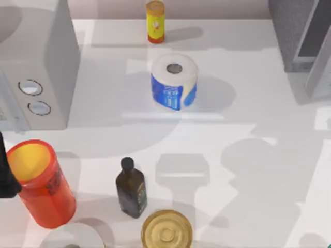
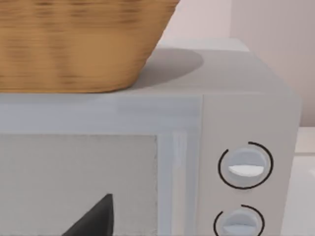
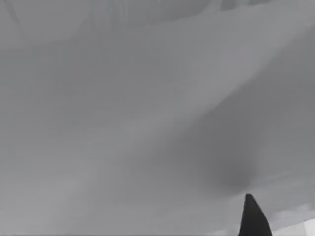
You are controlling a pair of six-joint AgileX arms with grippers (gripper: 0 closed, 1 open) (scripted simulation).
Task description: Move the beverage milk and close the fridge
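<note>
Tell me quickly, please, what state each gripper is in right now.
Left gripper: beside the light grey box with knobs; cannot be told.
Right gripper: cannot be told.

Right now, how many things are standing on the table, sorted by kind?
Bottles: 1, dark glass bottle
Paper rolls: 1, white-and-blue paper roll
Round containers: 3, orange cup, gold-lidded can, yellow canister
Boxy appliances: 2, knobbed light grey box, grey fridge
Other: 1, white round object
Total: at least 8

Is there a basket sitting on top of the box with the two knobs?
Yes. In the left wrist view a woven basket rests on the top of the light grey box with two round knobs.
</note>
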